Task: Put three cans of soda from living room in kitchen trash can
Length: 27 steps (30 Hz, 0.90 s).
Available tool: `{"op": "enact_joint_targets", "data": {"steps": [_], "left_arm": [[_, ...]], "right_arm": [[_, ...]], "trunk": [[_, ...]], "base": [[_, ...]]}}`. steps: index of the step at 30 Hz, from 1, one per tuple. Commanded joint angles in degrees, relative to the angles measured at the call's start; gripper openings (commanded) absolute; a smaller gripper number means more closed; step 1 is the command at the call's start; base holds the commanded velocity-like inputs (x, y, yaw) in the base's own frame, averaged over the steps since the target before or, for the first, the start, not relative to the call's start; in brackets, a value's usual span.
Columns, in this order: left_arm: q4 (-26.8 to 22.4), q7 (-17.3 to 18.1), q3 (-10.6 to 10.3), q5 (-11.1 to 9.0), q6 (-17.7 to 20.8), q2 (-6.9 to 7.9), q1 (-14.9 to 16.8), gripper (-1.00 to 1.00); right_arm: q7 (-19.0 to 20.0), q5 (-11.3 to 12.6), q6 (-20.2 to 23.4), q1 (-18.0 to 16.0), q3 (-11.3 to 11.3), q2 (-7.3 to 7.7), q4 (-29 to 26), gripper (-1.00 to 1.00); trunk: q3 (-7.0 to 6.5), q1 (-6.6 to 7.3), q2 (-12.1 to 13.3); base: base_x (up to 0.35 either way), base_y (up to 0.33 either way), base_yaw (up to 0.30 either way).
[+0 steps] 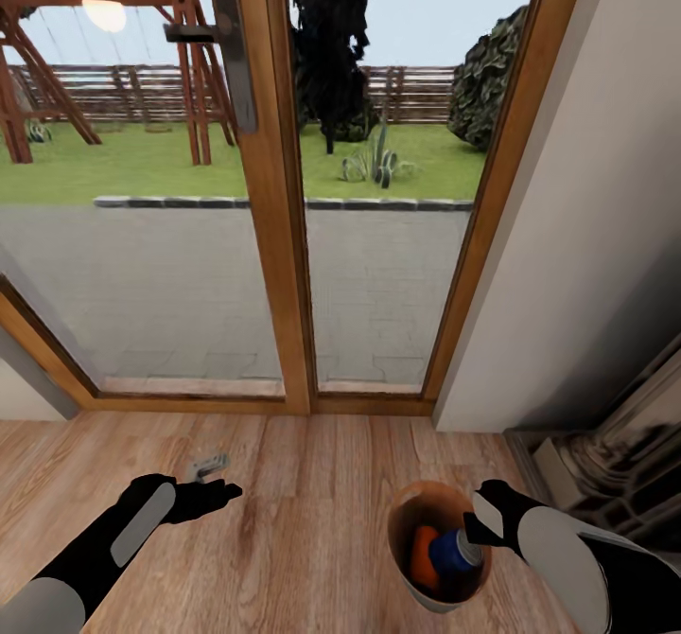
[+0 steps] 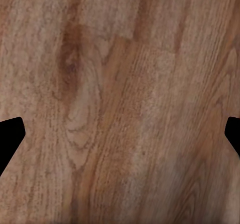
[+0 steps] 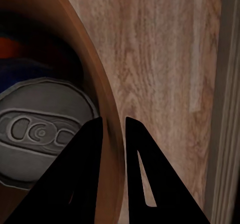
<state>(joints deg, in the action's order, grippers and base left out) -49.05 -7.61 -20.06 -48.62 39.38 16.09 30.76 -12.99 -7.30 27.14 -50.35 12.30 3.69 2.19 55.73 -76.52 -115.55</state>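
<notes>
Currently the robot faces the wood-framed glass doors [image 1: 284, 189] of the living room, on the wood floor [image 1: 312, 483]. The trash can [image 1: 405, 530] sits at 5 o'clock in the head view, carrying an orange can [image 1: 423, 555] and a blue can [image 1: 452, 551]; a third can cannot be confirmed. The right pincer [image 3: 114, 134] is nearly closed, its fingers pinching the bin's brown rim [image 3: 95, 78], one inside, one outside. The left pincer [image 2: 120, 134], at 7 o'clock, is spread wide and holds nothing. The bin is judged light but top-heavy and glossy; grip the rim firmly and keep it upright, since loose cans may shift.
</notes>
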Motion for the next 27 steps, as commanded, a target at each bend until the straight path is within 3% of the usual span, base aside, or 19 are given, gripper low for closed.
{"op": "enact_joint_targets", "data": {"steps": [1, 12, 23, 27], "left_arm": [[0.0, 0.0, 0.0, 0.0, 0.0, 0.00, 0.0, 1.00], [0.0, 0.0, 0.0, 0.0, 0.0, -0.01, 0.0, 1.00], [0.0, 0.0, 0.0, 0.0, 0.0, -0.01, 0.0, 1.00], [0.0, 0.0, 0.0, 0.0, 0.0, -0.01, 0.0, 1.00]], "right_arm": [[0.2, 0.3, -0.1, 0.0, 0.3, 0.00, 0.0, -1.00], [0.2, 0.3, -0.3, 0.0, 0.3, 0.00, 0.0, -1.00], [0.2, 0.2, -0.3, 0.2, 0.3, 0.00, 0.0, -1.00], [0.2, 0.3, -0.3, 0.3, 0.3, 0.00, -0.1, -1.00]], "trunk": [[0.18, -0.22, -0.4], [0.18, -0.22, -0.4], [2.16, -2.64, -4.8], [2.16, -2.64, -4.8]], "base": [[0.000, 0.000, 0.000], [0.000, 0.000, 0.000], [0.000, 0.000, 0.000], [0.000, 0.000, 0.000]]}}
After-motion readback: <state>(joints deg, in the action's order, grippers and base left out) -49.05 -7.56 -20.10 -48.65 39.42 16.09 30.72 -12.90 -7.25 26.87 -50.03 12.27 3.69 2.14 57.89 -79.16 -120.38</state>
